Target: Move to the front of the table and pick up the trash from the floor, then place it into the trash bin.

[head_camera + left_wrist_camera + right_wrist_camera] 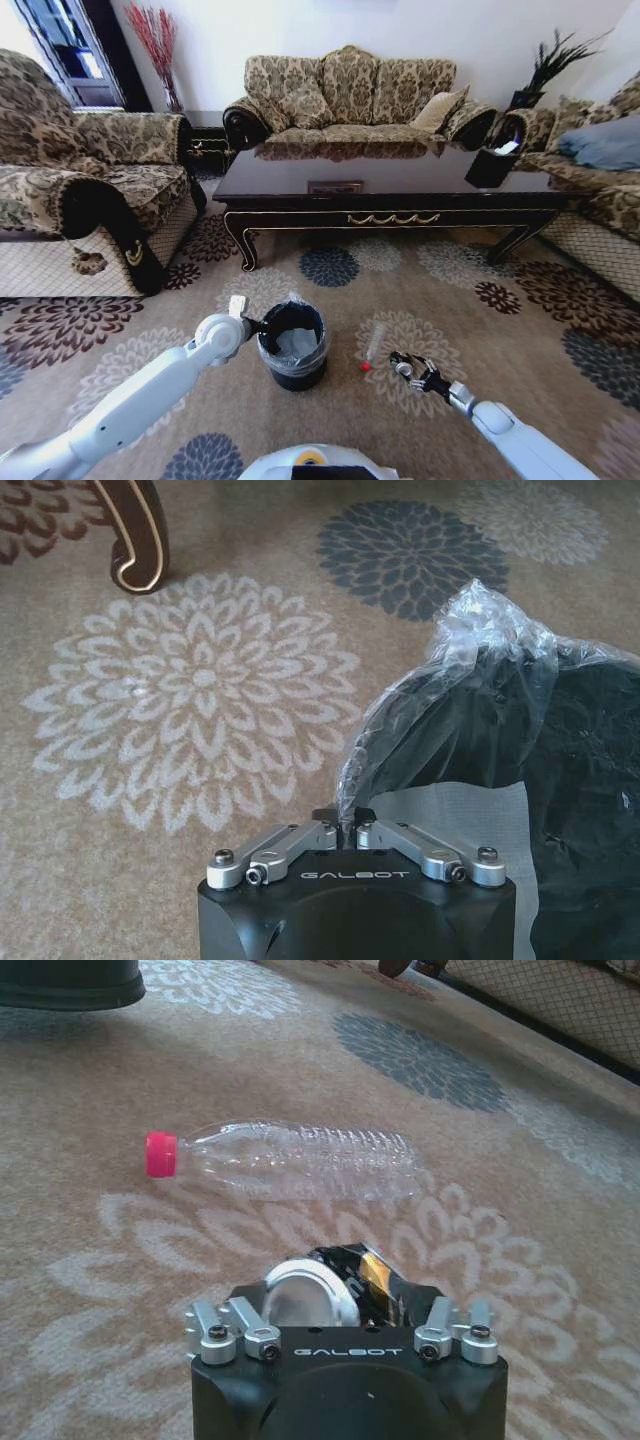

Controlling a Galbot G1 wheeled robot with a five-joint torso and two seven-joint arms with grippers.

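Note:
The trash bin (292, 347), a black bucket with a clear liner bag (470, 640), stands on the floor (470, 330) in front of the table (390, 190). My left gripper (257, 325) (350, 822) is at its near-left rim, shut on the liner's edge. White paper (450, 815) lies inside the bin. To the right of the bin, a clear plastic bottle with a red cap (373, 345) (290, 1160) lies on the carpet. Just beyond it my right gripper (408, 366) (335, 1280) is low over the floor, closing on a shiny crushed piece of trash (380, 1275).
A patterned armchair (90, 200) stands at the left, a sofa (350, 95) behind the table and another seat (600, 170) at the right. A black tissue box (490, 165) sits on the table's right end. A curved table leg (135, 535) is beyond the bin.

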